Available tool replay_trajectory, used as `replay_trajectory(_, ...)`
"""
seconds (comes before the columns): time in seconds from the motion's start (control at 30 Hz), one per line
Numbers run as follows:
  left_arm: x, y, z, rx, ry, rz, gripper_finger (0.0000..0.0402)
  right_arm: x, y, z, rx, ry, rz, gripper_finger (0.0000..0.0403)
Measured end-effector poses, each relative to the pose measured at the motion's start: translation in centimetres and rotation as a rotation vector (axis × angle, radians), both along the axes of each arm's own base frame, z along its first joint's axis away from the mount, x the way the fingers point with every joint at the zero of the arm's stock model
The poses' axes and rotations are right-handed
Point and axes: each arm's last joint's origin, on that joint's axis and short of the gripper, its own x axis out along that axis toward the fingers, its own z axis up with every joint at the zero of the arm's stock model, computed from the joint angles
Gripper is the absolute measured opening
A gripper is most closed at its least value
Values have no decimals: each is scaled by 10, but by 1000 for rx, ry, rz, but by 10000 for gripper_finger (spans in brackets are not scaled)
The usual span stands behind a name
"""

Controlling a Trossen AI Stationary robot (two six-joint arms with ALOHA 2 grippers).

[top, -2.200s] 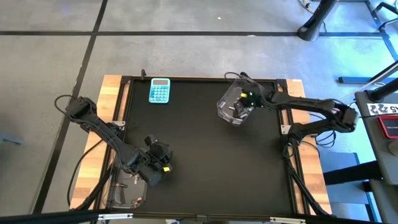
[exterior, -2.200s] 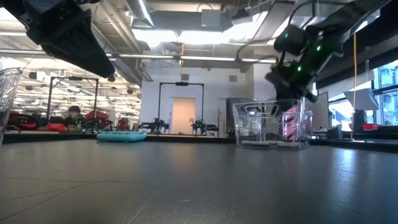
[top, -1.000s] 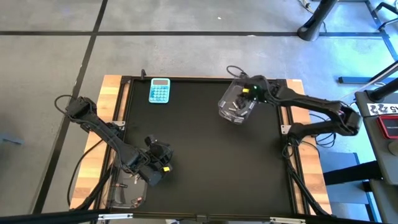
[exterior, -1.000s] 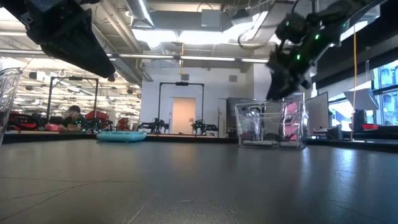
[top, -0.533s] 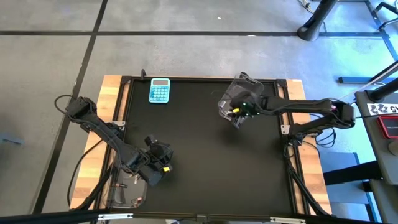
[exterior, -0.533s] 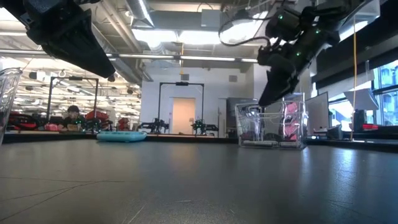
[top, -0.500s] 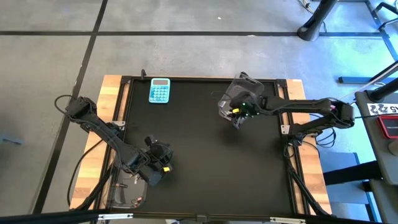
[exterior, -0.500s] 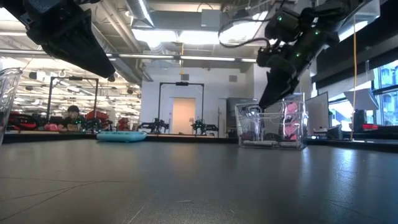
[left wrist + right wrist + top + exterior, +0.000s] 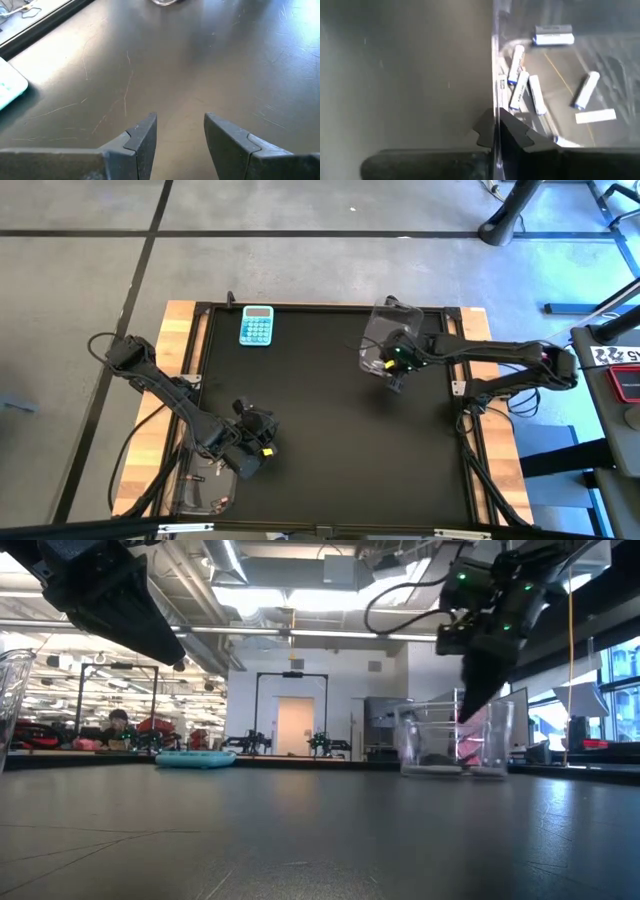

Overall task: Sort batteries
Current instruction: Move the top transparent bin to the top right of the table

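Note:
Several silvery-white batteries [image 9: 520,90] lie on the floor of a clear plastic bin [image 9: 385,340] at the far right of the black mat. My right gripper [image 9: 392,365] is shut on the bin's wall at its near side; it shows above the bin [image 9: 455,745] in the low view. My left gripper [image 9: 255,435] hangs open above the mat near the near left corner, with nothing between its fingers [image 9: 142,137]. My right gripper grips the bin's upright clear wall [image 9: 494,107] at its top edge, one finger inside the bin and one outside. The fingers come from above, slanting steeply down. The bin stands on the mat with its base down.
A light-blue calculator [image 9: 256,326] lies at the mat's far edge, left of the middle. A second clear bin [image 9: 200,490] stands at the near left corner, beside my left arm. The bare black mat [image 9: 340,450] stretches between the two arms.
My right gripper has gone from the bin's far side toward the near edge and a little left, tipped more steeply down, rolled, and shut on the bin's near wall. The bin has shifted slightly on the mat.

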Motion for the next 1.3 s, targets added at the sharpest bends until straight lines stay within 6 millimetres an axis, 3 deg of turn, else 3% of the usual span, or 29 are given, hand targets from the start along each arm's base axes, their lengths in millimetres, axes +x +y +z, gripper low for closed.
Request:
replay_trajectory(0.5, 0, 0, 0, 0, -1, 0, 155, -65, 17, 20, -93, 321, 136, 15)
replay_trajectory(0.83, 0, 0, 0, -4, -4, 4, 155, -68, 18, 18, -158, 392, 365, 5)
replay_trajectory(1.07, 0, 0, 0, -4, -4, 4, 155, -70, 16, 19, -242, 448, 386, 13)
replay_trajectory(1.3, 0, 0, 0, -4, -4, 3, 155, -72, 8, 16, -201, 424, 332, 10)
